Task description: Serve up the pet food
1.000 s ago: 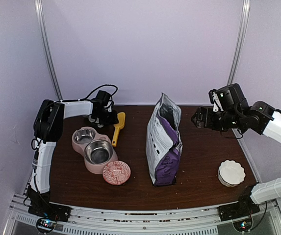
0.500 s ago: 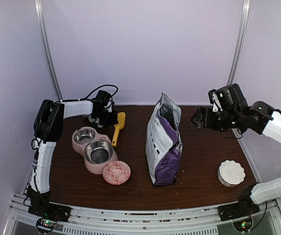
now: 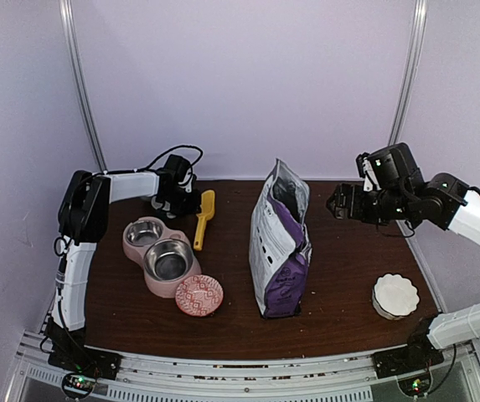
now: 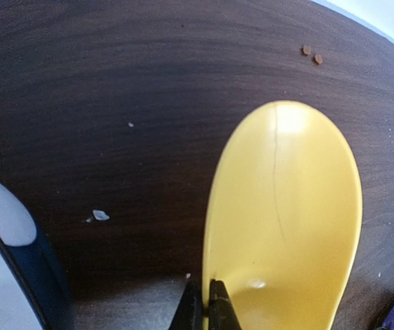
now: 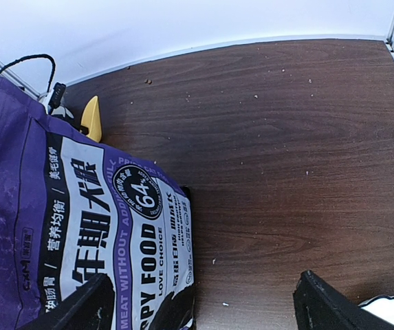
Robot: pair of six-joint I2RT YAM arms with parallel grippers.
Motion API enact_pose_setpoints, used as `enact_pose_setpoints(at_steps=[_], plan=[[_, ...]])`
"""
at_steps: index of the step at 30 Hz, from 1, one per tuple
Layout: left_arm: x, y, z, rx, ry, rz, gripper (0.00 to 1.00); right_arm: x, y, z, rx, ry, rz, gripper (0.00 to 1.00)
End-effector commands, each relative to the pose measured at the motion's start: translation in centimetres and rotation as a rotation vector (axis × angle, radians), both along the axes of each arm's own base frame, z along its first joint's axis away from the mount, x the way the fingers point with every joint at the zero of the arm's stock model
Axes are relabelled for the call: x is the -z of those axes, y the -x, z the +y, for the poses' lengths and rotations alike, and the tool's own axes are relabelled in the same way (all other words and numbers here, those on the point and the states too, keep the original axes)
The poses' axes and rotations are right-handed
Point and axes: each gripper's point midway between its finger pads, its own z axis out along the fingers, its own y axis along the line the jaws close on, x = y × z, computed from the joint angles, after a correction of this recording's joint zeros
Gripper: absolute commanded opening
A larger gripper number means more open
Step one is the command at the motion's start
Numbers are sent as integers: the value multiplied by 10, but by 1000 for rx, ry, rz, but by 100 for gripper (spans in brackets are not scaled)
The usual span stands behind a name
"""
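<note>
The pet food bag [image 3: 280,251], purple with a white label, stands upright and open at the table's middle; its printed side fills the left of the right wrist view [image 5: 80,227]. Two loose brown kibble pellets [image 4: 307,49] lie on the dark table. A yellow scoop [image 3: 203,219] lies at the back left. My left gripper [image 3: 188,201] is shut on the side rim of the scoop [image 4: 286,206], its jaws [image 4: 208,285] pinched flat against the thin yellow edge. My right gripper [image 3: 336,205] hangs open to the right of the bag top, with nothing between its wide-spread fingers [image 5: 203,309].
A pink double feeder [image 3: 157,289] with two steel bowls sits at the left, just in front of the scoop. A red patterned dish [image 3: 198,296] lies at its near end. A white scalloped dish [image 3: 394,295] sits at the front right. Walls close in behind and beside.
My left gripper's jaws have closed onto the scoop's rim. The right arm, the bag and the dishes have not moved.
</note>
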Motion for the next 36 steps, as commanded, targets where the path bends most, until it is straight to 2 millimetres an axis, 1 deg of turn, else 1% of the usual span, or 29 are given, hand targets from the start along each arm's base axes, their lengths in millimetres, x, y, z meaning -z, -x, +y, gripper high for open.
enact_pose_setpoints(at_steps=[1,3,4,7,8,9,14,15,17,21,24,26,28,31,33,36], plan=[[-43,-15,-3,5,31,-99,0,-14,1,-11,39,-9,-33,92],[-71,-17,-2,0,39,-151,0,-16,2,-12,40,-7,-39,92],[-91,-17,0,-4,50,-187,0,-17,2,-13,41,-5,-41,92],[-136,-12,6,-18,61,-269,0,-21,3,-14,40,-4,-47,92],[-148,-10,14,-45,38,-289,0,-23,3,-14,38,-4,-51,92],[-153,-8,21,-60,4,-298,0,-25,3,-14,33,-4,-55,92],[-193,18,35,-39,-7,-393,0,-44,5,-13,8,-13,-103,93],[-198,22,38,-38,-13,-403,0,-45,5,-14,10,-10,-107,93],[-201,28,42,-37,-28,-408,0,-46,3,-14,10,-4,-111,93],[-194,32,43,-34,-32,-389,0,-45,2,-7,-10,-19,-104,93],[-198,33,52,-62,-66,-405,0,-47,3,-7,-18,-27,-107,93],[-209,36,62,-78,-108,-435,0,-52,5,-6,-27,-33,-113,93],[-226,43,72,-89,-145,-469,0,-56,6,-2,-51,-48,-115,93],[-244,56,83,-84,-182,-500,0,-62,8,7,-87,-76,-116,93],[-255,70,83,-45,-182,-520,0,-70,10,16,-120,-89,-120,91],[-271,100,71,60,-195,-572,0,-89,17,34,-188,-121,-139,89]])
